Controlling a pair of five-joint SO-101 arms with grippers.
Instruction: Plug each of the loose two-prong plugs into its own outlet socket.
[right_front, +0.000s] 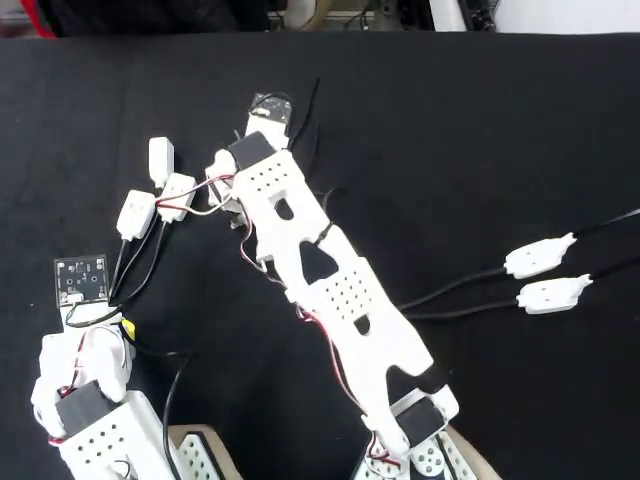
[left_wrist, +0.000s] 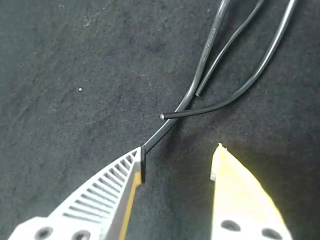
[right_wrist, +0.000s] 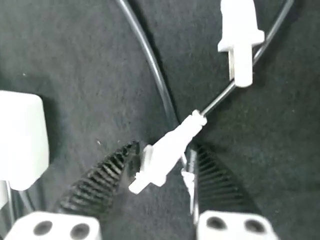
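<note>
In the right wrist view a white two-prong plug (right_wrist: 162, 157) lies slantwise between the black fingers of my right gripper (right_wrist: 164, 147), which is closing on it. A second white plug (right_wrist: 240, 35) lies farther off on its black cable. A white socket block (right_wrist: 20, 140) sits beside the gripper. From above, three white socket blocks (right_front: 160, 158), (right_front: 177, 190), (right_front: 135, 212) cluster at the left, and the right gripper (right_front: 228, 200) is just right of them. My left gripper (left_wrist: 180, 149) stands open over black cable ends (left_wrist: 162, 116), one cable touching a fingertip (left_wrist: 140, 152).
Two white inline connectors (right_front: 538, 257), (right_front: 553, 293) with black cables lie at the right of the black table (right_front: 450, 130). Black cables run from the socket blocks down to the left arm (right_front: 85, 400). The right arm (right_front: 330, 280) stretches diagonally across the middle.
</note>
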